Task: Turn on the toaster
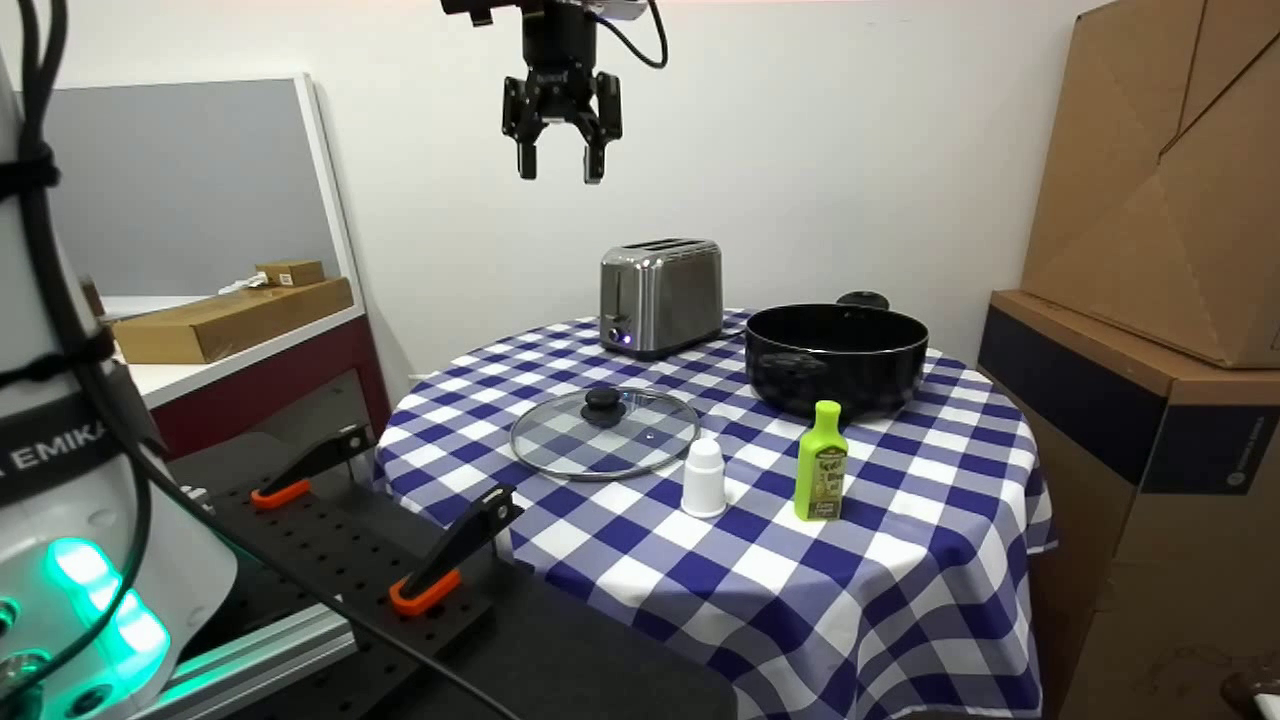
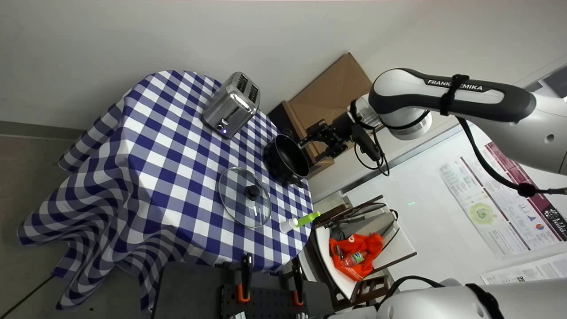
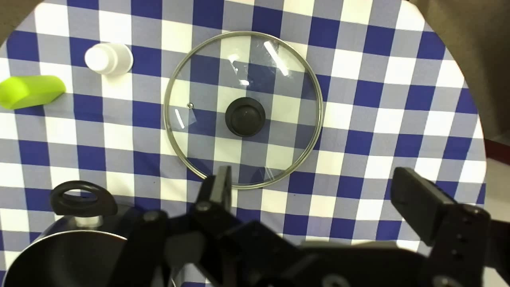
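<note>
The toaster [image 1: 660,300] is a boxy brushed-silver thing with dark top slots. It stands upright at the back of the table and also shows in an exterior view [image 2: 232,106]. Its end face has a lever slot, a knob and a small lit violet light near the base. The lever appears low in the slot, but it is small. My gripper [image 1: 560,178] is open and empty, high above the table and apart from the toaster. It also shows in an exterior view [image 2: 312,150] and in the wrist view [image 3: 312,171], where I cannot make out the toaster.
A black pot [image 1: 836,360] stands beside the toaster. A glass lid [image 3: 245,115] with a black knob lies in front. A white bottle [image 1: 704,478] and a green bottle [image 1: 822,462] stand near it. Cardboard boxes [image 1: 1150,200] stand beside the table. Clamps [image 1: 450,550] sit on the robot's base plate.
</note>
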